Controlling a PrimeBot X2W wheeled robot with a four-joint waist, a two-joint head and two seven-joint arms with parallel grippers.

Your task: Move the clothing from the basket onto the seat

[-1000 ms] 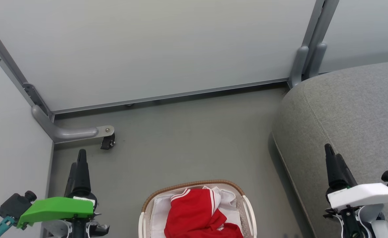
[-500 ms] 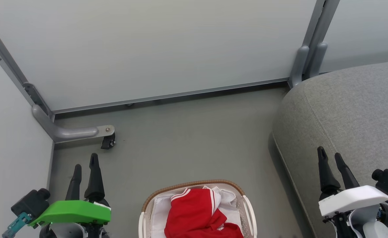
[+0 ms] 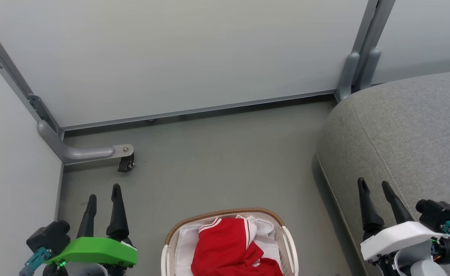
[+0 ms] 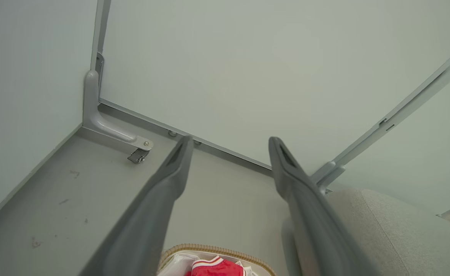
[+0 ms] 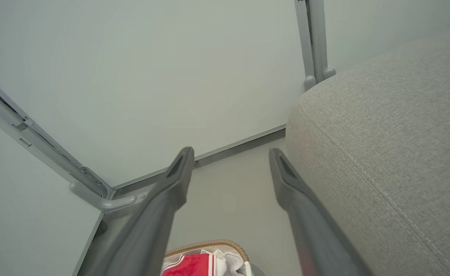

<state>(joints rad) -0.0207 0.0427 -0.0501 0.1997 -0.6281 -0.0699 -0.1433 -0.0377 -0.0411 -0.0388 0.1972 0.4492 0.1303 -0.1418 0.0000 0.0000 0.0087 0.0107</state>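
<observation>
Head view: your left gripper (image 3: 104, 191) and right gripper (image 3: 372, 181) had open empty jaws; clothing (image 3: 225, 245) awaited pickup in the basket (image 3: 225, 211)

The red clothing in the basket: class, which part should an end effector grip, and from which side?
Grip the clothing at its raised, bunched middle, coming down from above. It lies crumpled in the open-topped basket, whose walls would likely block a sideways approach.
</observation>
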